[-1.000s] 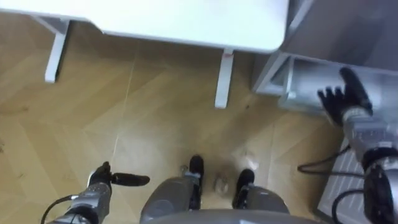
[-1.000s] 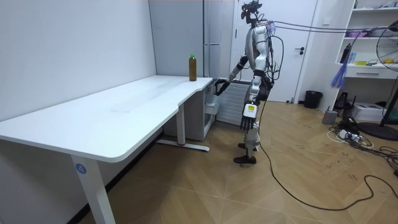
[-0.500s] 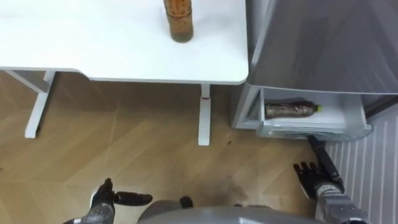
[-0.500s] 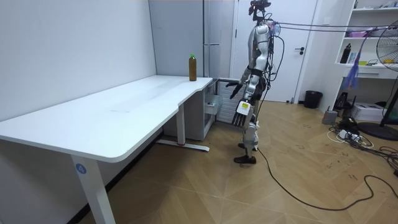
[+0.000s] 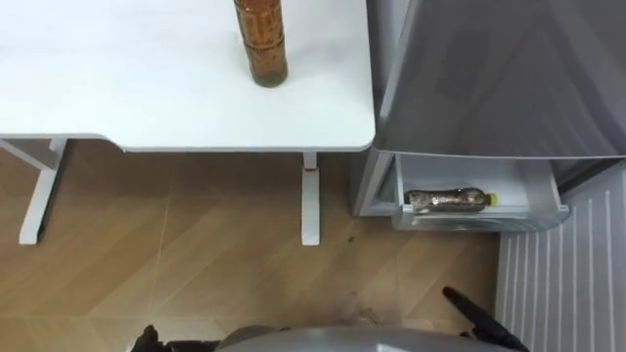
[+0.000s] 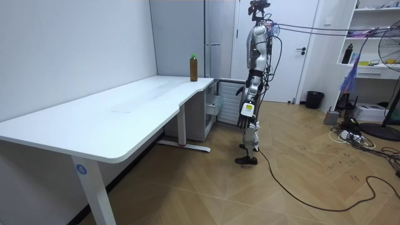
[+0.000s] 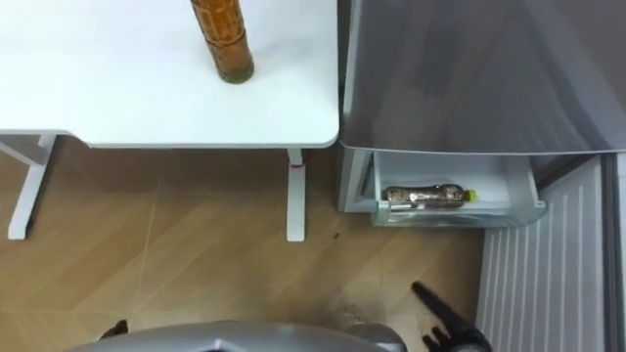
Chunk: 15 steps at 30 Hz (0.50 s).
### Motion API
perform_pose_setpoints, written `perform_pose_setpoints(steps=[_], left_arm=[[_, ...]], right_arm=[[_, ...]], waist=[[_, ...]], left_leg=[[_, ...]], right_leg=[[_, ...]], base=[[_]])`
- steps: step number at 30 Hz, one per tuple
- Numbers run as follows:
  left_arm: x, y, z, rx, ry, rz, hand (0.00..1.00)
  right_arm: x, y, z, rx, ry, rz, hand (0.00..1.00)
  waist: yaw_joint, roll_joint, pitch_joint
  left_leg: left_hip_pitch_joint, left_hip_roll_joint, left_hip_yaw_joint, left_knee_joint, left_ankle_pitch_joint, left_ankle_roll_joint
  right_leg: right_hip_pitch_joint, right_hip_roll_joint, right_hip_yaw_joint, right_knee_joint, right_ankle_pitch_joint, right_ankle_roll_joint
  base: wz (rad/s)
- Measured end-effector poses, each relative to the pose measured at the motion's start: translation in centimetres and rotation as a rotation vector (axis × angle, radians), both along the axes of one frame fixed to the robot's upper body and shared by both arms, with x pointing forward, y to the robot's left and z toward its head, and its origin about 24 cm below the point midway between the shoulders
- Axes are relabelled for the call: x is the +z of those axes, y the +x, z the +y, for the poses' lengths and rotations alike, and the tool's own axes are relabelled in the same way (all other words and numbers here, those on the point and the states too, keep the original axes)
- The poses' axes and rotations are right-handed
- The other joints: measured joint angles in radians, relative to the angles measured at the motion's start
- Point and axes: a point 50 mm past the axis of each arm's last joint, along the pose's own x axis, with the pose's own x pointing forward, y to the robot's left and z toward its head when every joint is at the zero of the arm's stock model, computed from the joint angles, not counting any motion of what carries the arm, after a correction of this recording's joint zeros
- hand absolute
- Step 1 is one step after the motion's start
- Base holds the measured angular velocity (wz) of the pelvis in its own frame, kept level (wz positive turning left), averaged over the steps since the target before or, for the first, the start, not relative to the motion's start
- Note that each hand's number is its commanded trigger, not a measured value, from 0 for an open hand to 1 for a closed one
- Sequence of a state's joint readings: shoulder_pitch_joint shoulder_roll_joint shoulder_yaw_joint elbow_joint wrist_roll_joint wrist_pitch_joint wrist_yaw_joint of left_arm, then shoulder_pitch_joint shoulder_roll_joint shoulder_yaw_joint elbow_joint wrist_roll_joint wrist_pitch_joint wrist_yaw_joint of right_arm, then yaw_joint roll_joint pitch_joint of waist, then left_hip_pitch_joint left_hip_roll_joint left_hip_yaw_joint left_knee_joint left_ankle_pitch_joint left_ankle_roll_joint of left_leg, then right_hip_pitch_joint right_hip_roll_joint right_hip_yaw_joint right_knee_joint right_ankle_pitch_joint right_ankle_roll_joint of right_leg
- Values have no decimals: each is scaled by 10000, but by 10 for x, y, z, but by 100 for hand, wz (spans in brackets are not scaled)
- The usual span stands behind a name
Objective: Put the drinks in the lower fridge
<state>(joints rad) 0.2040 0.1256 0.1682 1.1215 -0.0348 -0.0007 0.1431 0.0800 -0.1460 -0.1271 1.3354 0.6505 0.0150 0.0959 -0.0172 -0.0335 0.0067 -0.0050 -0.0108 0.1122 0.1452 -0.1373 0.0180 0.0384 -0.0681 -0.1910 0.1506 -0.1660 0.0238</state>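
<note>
Right robot hand (image 5: 475, 315) fingers straight | cylindrical brown bottle (image 5: 447, 200) lying in white drawer (image 5: 524, 198)

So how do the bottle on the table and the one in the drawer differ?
The table bottle stands upright; the drawer bottle lies on its side. The table bottle is on the white table; the drawer bottle is inside the open lower drawer. Both hold brown drink.

You get two head eyes looking steeply down from the standing robot, over the right corner of the white flat-topped desk (image 5: 147, 98) and the grey metal fridge (image 5: 489, 78) beside it. Your room camera stands well off past the desk's other end, facing along it. All three views share that corner and the tall brown bottle (image 5: 260, 44) there.
</note>
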Motion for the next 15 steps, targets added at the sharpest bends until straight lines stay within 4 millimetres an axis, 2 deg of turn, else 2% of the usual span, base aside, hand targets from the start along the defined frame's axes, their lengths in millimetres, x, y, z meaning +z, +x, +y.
perform_pose_setpoints(steps=[2, 5, 9, 15], left_arm=[[0, 0, 0, 63, -34, 15, 0], [-1, -2, -1, 558, -155, 44, 0], [-1, 4, -5, 1118, -99, -243, 0], [5, 20, 6, 2045, 926, -1004, 0]], right_arm=[[-2, -5, 3, 1484, -135, 804, 0], [-2, -9, 4, 1850, -190, 1179, 0], [-2, -7, 3, 2476, -357, 1193, 0], [0, -3, -3, 3280, -783, 1103, 0]], waist=[[21, 20, -41], [14, 5, -9], [143, 5, -8], [252, 195, -12]], left_leg=[[5, -3, -11, 26, -55, 15], [6, -6, -21, 71, -98, 27], [10, -10, -14, 69, -99, 27], [150, -5, -52, 72, -129, 18]], right_leg=[[14, 0, 20, -4, -8, 10], [20, 1, 73, -6, -12, 16], [21, 18, 237, -2, -11, 16], [165, 29, 194, -12, -12, 17]], base=[[-2], [-3], [0], [0]])
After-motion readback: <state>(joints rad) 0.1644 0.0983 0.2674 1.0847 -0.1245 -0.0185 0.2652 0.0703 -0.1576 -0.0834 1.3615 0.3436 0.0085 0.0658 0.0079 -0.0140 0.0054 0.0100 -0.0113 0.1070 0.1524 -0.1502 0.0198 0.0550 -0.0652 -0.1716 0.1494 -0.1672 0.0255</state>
